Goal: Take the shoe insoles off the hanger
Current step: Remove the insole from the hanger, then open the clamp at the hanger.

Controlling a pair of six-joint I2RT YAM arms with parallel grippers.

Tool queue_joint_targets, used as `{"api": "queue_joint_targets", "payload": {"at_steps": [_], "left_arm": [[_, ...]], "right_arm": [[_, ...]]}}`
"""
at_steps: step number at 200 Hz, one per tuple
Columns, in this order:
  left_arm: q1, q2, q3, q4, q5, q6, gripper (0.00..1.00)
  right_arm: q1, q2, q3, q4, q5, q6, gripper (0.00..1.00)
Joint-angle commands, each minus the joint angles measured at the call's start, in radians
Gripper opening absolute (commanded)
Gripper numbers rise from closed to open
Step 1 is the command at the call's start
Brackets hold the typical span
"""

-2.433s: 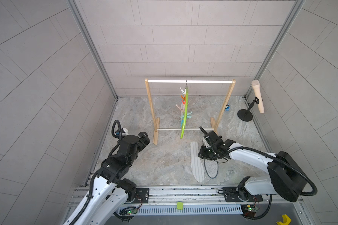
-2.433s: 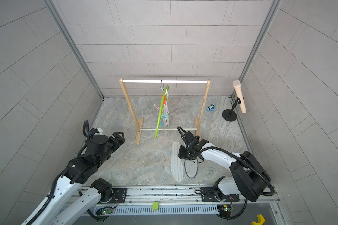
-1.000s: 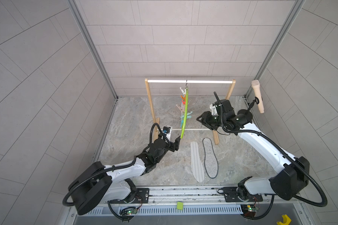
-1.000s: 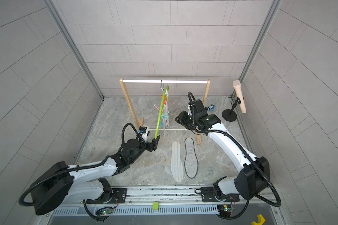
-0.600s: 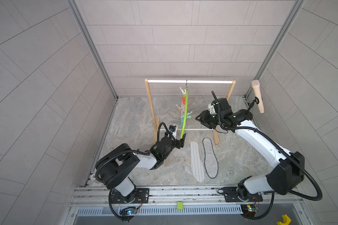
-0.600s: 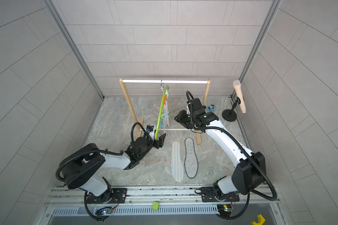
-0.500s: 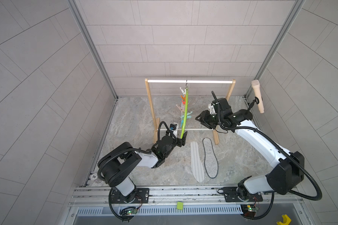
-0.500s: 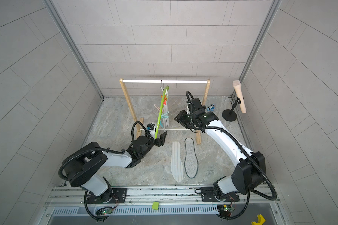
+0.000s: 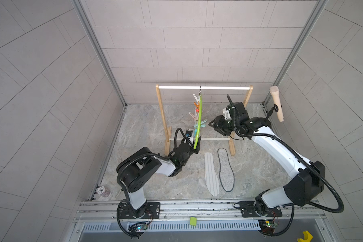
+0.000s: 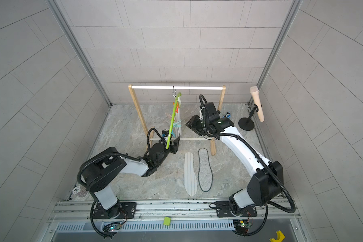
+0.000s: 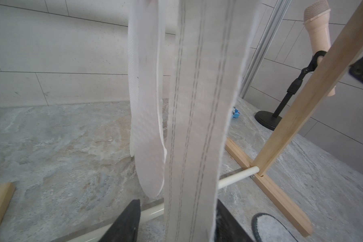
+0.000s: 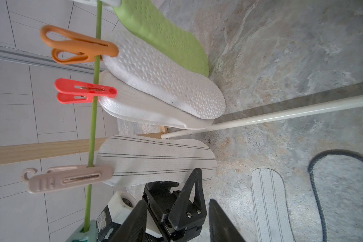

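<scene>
The lime-green hanger (image 9: pixel 199 117) (image 10: pixel 172 121) hangs from the rack's top rod. Several shoe insoles are pinned to it: a green one (image 12: pixel 161 35), a white dotted one (image 12: pixel 166 77) and a grey-striped one (image 12: pixel 155 161) (image 11: pixel 197 104). My left gripper (image 11: pixel 177 209) (image 9: pixel 195 146) stands open at the hanger's low end. The striped insole's tip hangs between its fingers, with a gap on one side. My right gripper (image 12: pixel 177 202) (image 9: pixel 212 124) hovers open and empty beside the hanger. A striped insole (image 9: pixel 211 174) and a grey black-edged one (image 9: pixel 225 169) lie on the floor.
The wooden rack (image 9: pixel 161 117) with white rods stands at the back; its low rod (image 11: pixel 237 176) runs just behind my left gripper. A microphone on a stand (image 9: pixel 276 102) stands at the back right. Orange (image 12: pixel 76 45), red (image 12: pixel 82 94) and beige (image 12: pixel 67 178) clothespins grip the insoles.
My left gripper has crept up to the hanger's low end and its jaws have narrowed around the striped insole. The right arm has held still beside the hanger.
</scene>
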Motion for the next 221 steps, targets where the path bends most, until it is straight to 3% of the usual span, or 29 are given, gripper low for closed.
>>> {"api": "queue_joint_targets", "payload": {"at_steps": [1,43,110,180,221], "left_arm": [[0.010,-0.020,0.024,0.015,-0.047,0.027,0.51],[0.031,-0.049,0.023,-0.030,-0.074,0.029,0.25],[0.062,-0.115,0.018,-0.075,-0.125,0.072,0.19],[0.099,-0.192,0.027,-0.134,-0.158,0.105,0.00],[0.111,-0.219,0.037,-0.155,-0.162,0.116,0.00]], "right_arm": [[0.003,0.011,0.032,-0.002,-0.007,0.030,0.50],[0.003,0.030,0.061,0.012,-0.022,0.039,0.50],[0.003,0.029,0.075,0.042,-0.036,0.082,0.57],[0.004,-0.015,0.040,0.169,-0.016,0.219,0.67],[0.009,-0.050,0.005,0.230,0.012,0.264,0.72]]}}
